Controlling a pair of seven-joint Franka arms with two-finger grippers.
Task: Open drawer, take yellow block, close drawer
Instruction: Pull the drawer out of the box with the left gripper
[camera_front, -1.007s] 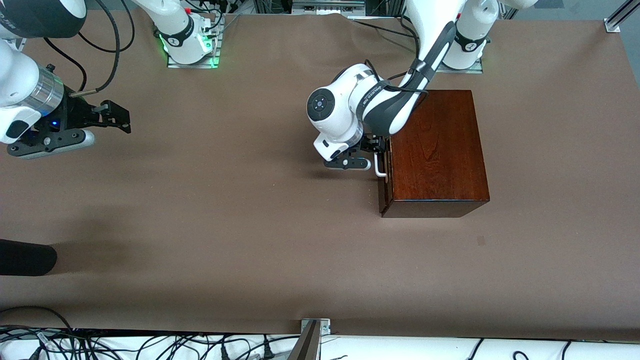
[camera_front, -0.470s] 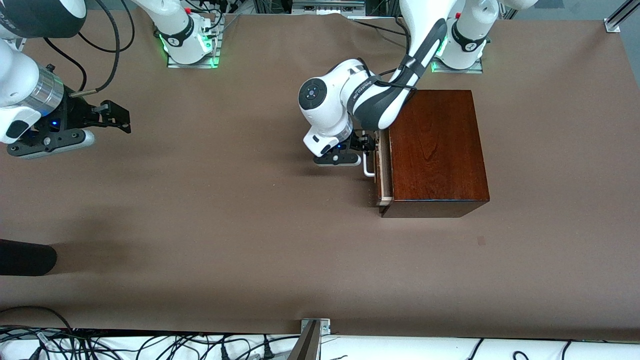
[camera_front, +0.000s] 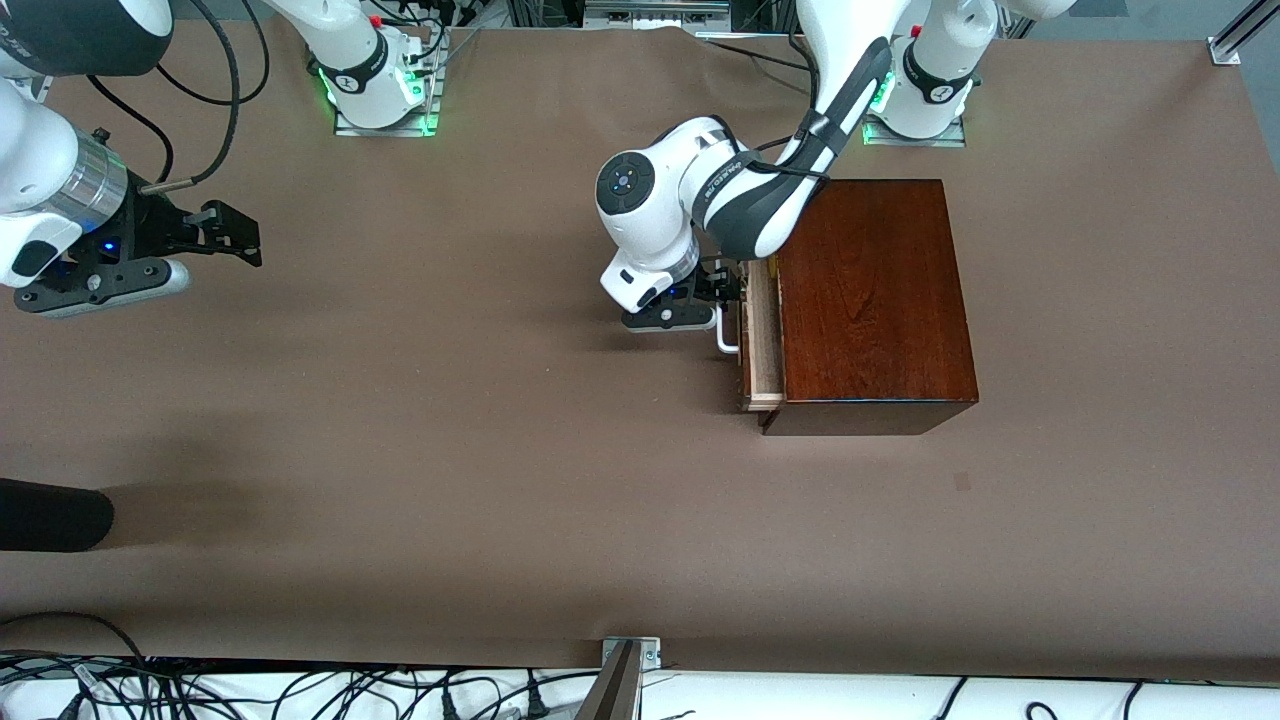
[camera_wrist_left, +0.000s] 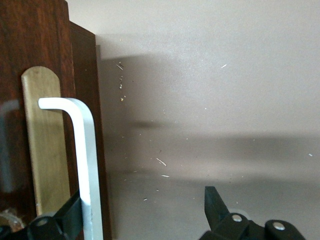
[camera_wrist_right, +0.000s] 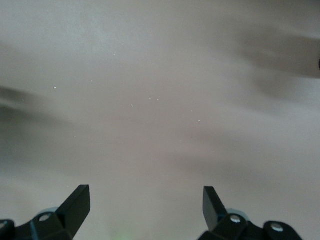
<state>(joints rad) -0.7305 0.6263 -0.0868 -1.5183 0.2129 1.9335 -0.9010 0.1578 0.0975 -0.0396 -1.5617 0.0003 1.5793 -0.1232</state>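
The drawer (camera_front: 762, 345) of the dark reddish-brown wooden box (camera_front: 870, 300) stands slightly out, and a thin strip of its pale wood interior shows. My left gripper (camera_front: 727, 292) is at the drawer's white handle (camera_front: 727, 335). In the left wrist view the left gripper (camera_wrist_left: 144, 197) is open. One of its fingers (camera_wrist_left: 70, 215) sits between the handle (camera_wrist_left: 85, 165) and the drawer front (camera_wrist_left: 30, 50), the other out over bare table. The yellow block is hidden. My right gripper (camera_front: 235, 235) waits open over the table at the right arm's end, with nothing between its fingers (camera_wrist_right: 145, 192).
A dark rounded object (camera_front: 50, 515) juts in at the table's edge on the right arm's end. A metal mount (camera_front: 628, 660) and loose cables (camera_front: 300, 690) lie along the edge nearest the front camera. Brown table surface (camera_front: 450, 420) stretches in front of the drawer.
The left gripper has drawn the handle toward the right arm's end, and the drawer has slid from shut to slightly out. The right arm has not moved.
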